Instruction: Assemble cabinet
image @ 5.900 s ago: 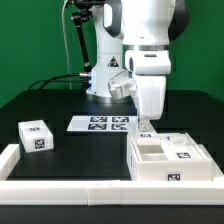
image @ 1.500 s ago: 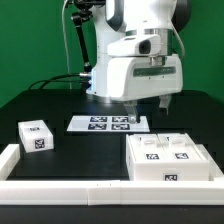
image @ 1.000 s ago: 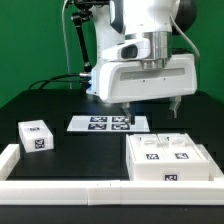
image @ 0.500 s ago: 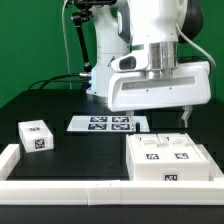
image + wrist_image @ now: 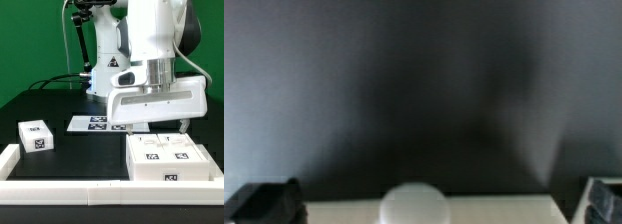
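- Since the earlier frame the white two-finger hand (image 5: 157, 125) has dropped lower; its fingers (image 5: 263, 205) stand wide apart, holding nothing.
- Just below it sits the large white boxy plastic cabinet (image 5: 170, 158), tagged on top.
- Step, I judge: reaching for the cabinet; next calls for a straight descent onto its edges.
- Bare black desk (image 5: 80, 150) flanks the hand, leaving room to move.

Your cabinet (image 5: 170, 158) at 4 o'clock: smooth white plastic, matt, with printed black-and-white tags. Your table (image 5: 40, 105): black, matt (cloth or board, cannot tell). At 12 o'clock, the arm shell (image 5: 150, 40): glossy white plastic. At 8 o'clock, the small block (image 5: 36, 136): same matt white.
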